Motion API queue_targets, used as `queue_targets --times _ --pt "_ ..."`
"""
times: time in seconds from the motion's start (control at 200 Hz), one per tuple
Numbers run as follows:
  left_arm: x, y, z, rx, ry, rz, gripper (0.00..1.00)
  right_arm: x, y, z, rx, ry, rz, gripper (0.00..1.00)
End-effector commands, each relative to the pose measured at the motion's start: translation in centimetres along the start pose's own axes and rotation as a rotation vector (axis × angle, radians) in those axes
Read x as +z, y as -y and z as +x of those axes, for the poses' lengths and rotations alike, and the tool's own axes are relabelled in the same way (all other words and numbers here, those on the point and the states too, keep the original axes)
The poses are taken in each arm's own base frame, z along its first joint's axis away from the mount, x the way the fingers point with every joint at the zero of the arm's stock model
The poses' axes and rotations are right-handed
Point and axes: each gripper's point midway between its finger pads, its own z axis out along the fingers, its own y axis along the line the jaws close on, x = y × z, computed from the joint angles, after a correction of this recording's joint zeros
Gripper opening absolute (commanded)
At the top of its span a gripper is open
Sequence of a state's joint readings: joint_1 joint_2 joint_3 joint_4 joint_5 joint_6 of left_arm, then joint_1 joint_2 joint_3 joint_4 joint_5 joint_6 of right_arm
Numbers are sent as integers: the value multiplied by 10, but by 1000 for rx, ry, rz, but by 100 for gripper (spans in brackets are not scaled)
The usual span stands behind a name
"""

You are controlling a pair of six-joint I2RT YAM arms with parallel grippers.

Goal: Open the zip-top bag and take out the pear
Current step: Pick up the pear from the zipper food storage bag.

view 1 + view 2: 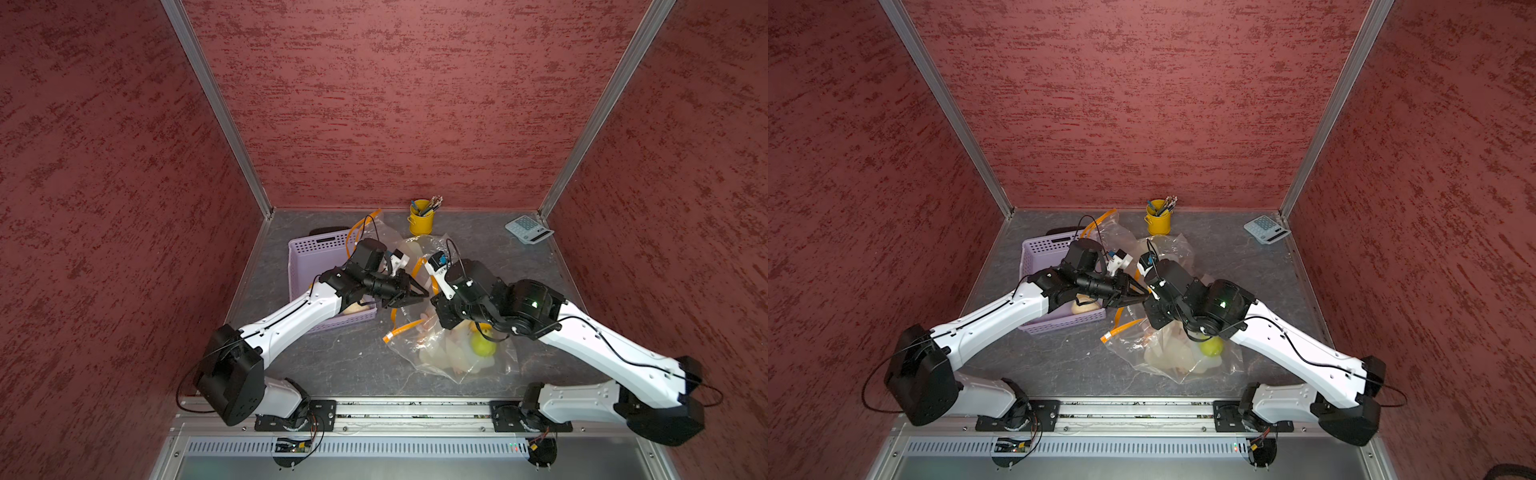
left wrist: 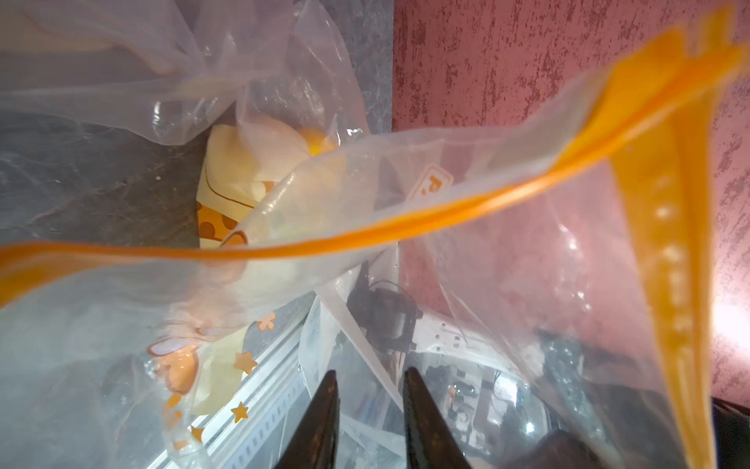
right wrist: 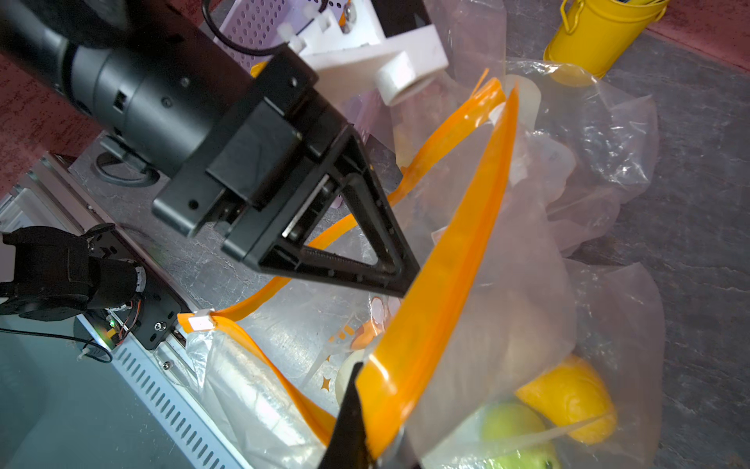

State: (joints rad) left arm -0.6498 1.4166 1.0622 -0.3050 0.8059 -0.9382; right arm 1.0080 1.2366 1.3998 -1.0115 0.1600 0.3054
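The clear zip-top bag (image 1: 449, 359) (image 1: 1167, 359) with an orange zip strip (image 3: 450, 260) lies mid-table, its mouth parted and lifted. The green pear (image 1: 483, 345) (image 1: 1212, 345) (image 3: 513, 426) rests inside, low in the bag beside a yellow fruit (image 3: 568, 400). My right gripper (image 3: 371, 406) is shut on one orange strip and holds it up. My left gripper (image 1: 424, 294) (image 1: 1145, 293) (image 2: 370, 373) reaches its tips to the bag's mouth. Its two fingers (image 2: 329, 406) stand slightly apart with loose clear film ahead of them. A printed wrapper (image 2: 227, 195) also shows inside.
A lilac basket (image 1: 316, 253) holding a beige item (image 1: 1084, 307) sits under the left arm. Another clear bag (image 1: 376, 226) lies behind it. At the back wall stand a yellow pencil cup (image 1: 420, 220) and a calculator (image 1: 528, 229).
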Motion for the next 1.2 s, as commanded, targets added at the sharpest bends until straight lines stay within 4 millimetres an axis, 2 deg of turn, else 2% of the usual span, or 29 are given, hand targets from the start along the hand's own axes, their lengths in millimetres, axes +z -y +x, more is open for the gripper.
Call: queue_targets --times 0.0,0.07,0.175,0.255,0.391,0.436,0.596,0.801,0.977,1.052,1.112,1.142,1.172,1.192 --pt "18 1 11 21 -63 14 28 -7 -5 -13 -11 35 -24 0" --pt "33 -12 17 9 -95 -28 26 -7 -5 -17 -17 35 -23 0" --pt "44 -32 13 -6 -80 -81 22 -8 -6 -24 -16 47 -27 0" --pt "57 -32 15 -6 -102 -68 22 -10 -7 -28 -13 56 -40 0" --pt "74 -10 21 -6 -151 40 22 -7 -5 -32 -11 49 -35 0" --pt "79 -8 27 -4 -174 47 23 -6 -5 -32 -9 49 -36 0" --pt "104 -35 42 -32 -237 -25 22 -7 -5 -41 -2 70 -51 0" --pt "128 -70 42 -12 -250 -148 22 -3 -9 -53 -10 80 -64 0" --pt "134 -91 20 25 -150 -249 37 0 -12 -63 6 95 -94 0" --pt "137 -94 9 20 -85 -245 45 4 -13 -64 25 86 -122 0" --pt "142 -91 1 7 -34 -207 49 3 -3 -65 72 89 -111 0" --pt "145 -91 -3 -2 -16 -193 49 0 2 -66 106 103 -125 11" --pt "148 -93 -7 -13 2 -185 49 -4 7 -66 139 121 -148 31" --pt "150 -94 -9 -23 12 -178 50 -8 11 -65 166 132 -160 39"
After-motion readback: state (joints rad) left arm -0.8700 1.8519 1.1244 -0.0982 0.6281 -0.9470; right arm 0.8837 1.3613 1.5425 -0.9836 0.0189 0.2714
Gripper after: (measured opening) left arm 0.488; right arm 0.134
